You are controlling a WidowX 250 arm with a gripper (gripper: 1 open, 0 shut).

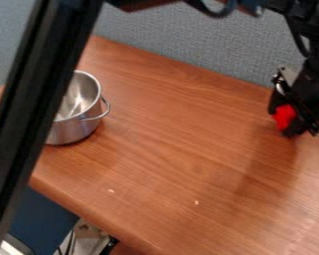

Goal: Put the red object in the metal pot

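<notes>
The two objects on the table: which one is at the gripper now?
The red object at the table's right edge; the black gripper is around it. The metal pot stands alone far to the left.

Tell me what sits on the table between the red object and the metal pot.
Nothing: in the camera view only bare wooden table stretches between the red object, at the claw, and the metal pot.

You have the metal pot (69, 108) on the table (189, 149) at its left edge. Well apart, at the far right, the gripper (301, 112) holds the red object (290, 117).
</notes>
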